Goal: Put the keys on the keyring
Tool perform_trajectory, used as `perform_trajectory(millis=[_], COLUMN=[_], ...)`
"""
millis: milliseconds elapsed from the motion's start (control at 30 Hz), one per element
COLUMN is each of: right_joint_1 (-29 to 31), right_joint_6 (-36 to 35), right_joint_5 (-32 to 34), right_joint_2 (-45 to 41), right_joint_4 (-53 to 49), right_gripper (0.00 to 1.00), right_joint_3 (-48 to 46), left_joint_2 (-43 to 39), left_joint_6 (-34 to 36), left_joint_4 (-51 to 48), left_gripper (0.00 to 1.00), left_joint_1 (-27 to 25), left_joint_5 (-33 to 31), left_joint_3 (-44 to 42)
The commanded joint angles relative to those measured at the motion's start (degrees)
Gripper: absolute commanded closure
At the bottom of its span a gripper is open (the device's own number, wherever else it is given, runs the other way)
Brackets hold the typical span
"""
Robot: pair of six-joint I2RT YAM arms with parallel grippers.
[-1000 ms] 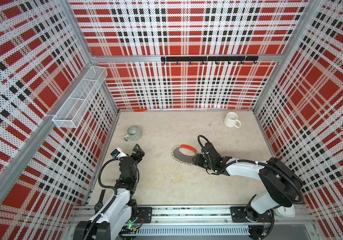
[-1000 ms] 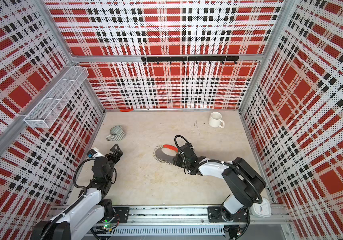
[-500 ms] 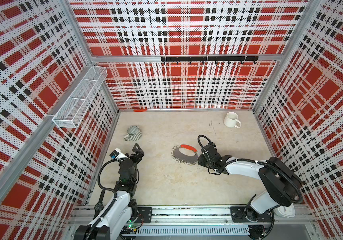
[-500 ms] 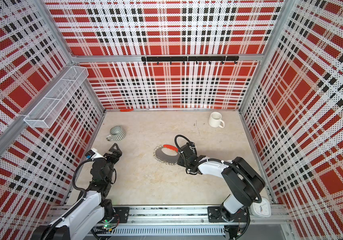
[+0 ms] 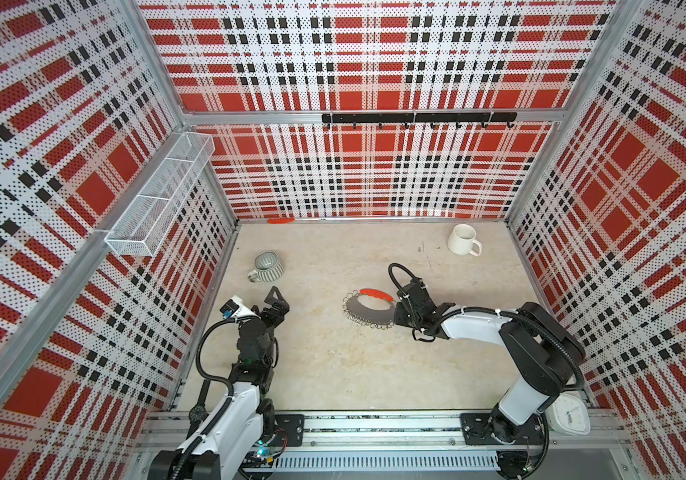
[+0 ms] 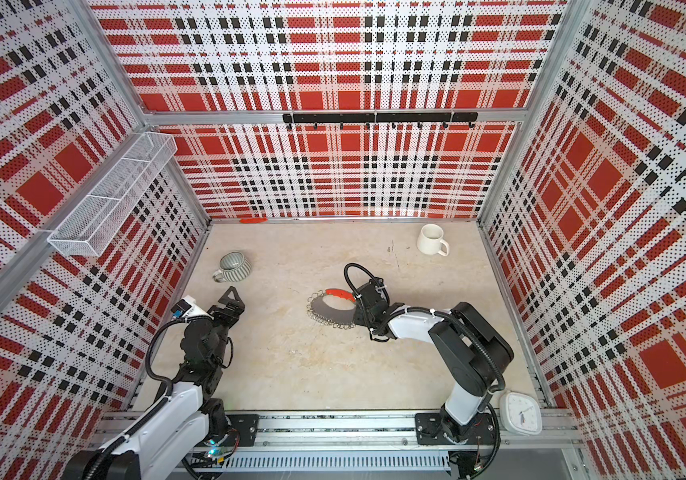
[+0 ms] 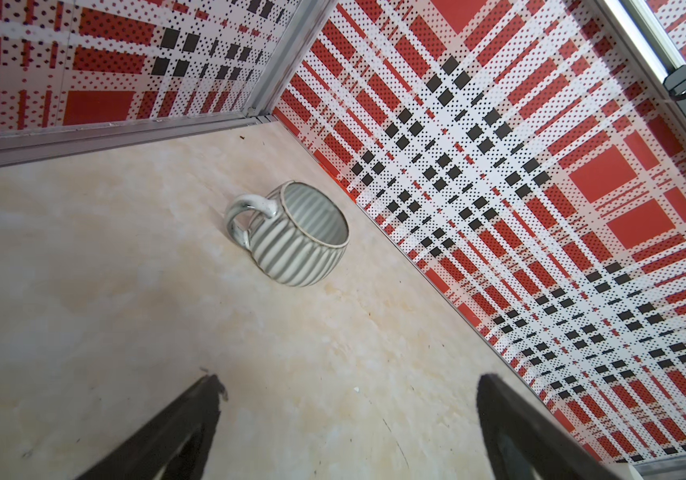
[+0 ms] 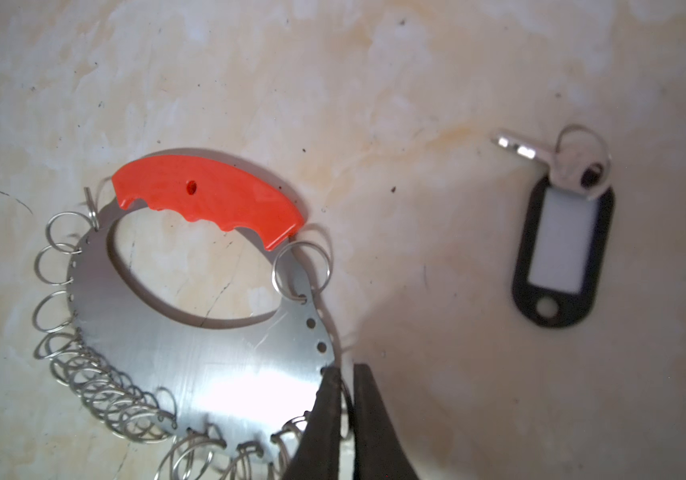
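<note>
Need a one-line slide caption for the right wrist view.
Right gripper shut on the keyring rim; the keys lie apart on the table, not yet attached.

In both top views I cannot make out the keys [image 8: 561, 232]: the right arm's wrist [image 5: 411, 303] covers the desk [image 5: 333, 374] just beside the keyring [image 5: 368, 311], along with its near rim and the tips of the right gripper [image 8: 345, 374]. The right wrist view shows the keys soft and blurred. Its edge cuts off the keyring's lower loops and the fingers [image 8: 374, 428], and I cannot tell whether they pinch the rim. The left gripper [image 7: 348, 380] shows only two cropped finger ends.
</note>
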Motion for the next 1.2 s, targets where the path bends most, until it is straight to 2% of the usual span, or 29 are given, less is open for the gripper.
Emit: perform_trajectory(millis=[0,233,333,433,500,600,867,1100,1167], right_joint_1=[-1.71,-6.87,-7.61,-7.70,-7.69,-7.89,-9.02,-9.86,-9.88], right_joint_6=[-6.39,-19.93,-22.33,-22.06,-21.67,-21.23,-20.70,-20.88,-20.71], right_joint_5=[0.93,-5.34,-4.54,-5.37,-6.67,-7.26,-6.53,-6.09,-6.26], right_joint_2=[1.22,4.96,5.89,4.31,3.46,3.25,3.12,3.03,2.52], right_joint_4=[-0.96,0.11,-2.78,-2.08,-0.55,0.77,2.41,1.05,1.01], right_gripper=[0.94,0.97,0.96,0.85,0.73,0.64,0.64,0.79,0.80], right_joint_3=[2.15,7.06,9.51,7.75,5.89,4.18,3.69,5.03,5.20], left_joint_2=[-0.09,0.83,1.27,1.66,1.99,2.28,2.87,2.63,2.70], left_joint_6=[0.42,0.38,0.38,0.38,0.29,0.30,0.21,0.38,0.38], left_joint_4=[1.80,2.51,2.68,2.98,3.21,3.43,3.88,3.97,3.93], left_gripper=[0.01,0.02,0.02,0.02,0.02,0.02,0.02,0.02,0.02], left_joint_1=[0.27,0.29,0.30,0.29,0.30,0.29,0.28,0.30,0.30], left_joint_5=[0.67,0.94,1.21,0.94,0.99,1.21,1.46,1.38,1.38], left_joint_3=[-0.74,-0.79,-0.79,-0.87,-0.82,-0.79,-0.88,-0.84,-0.78])
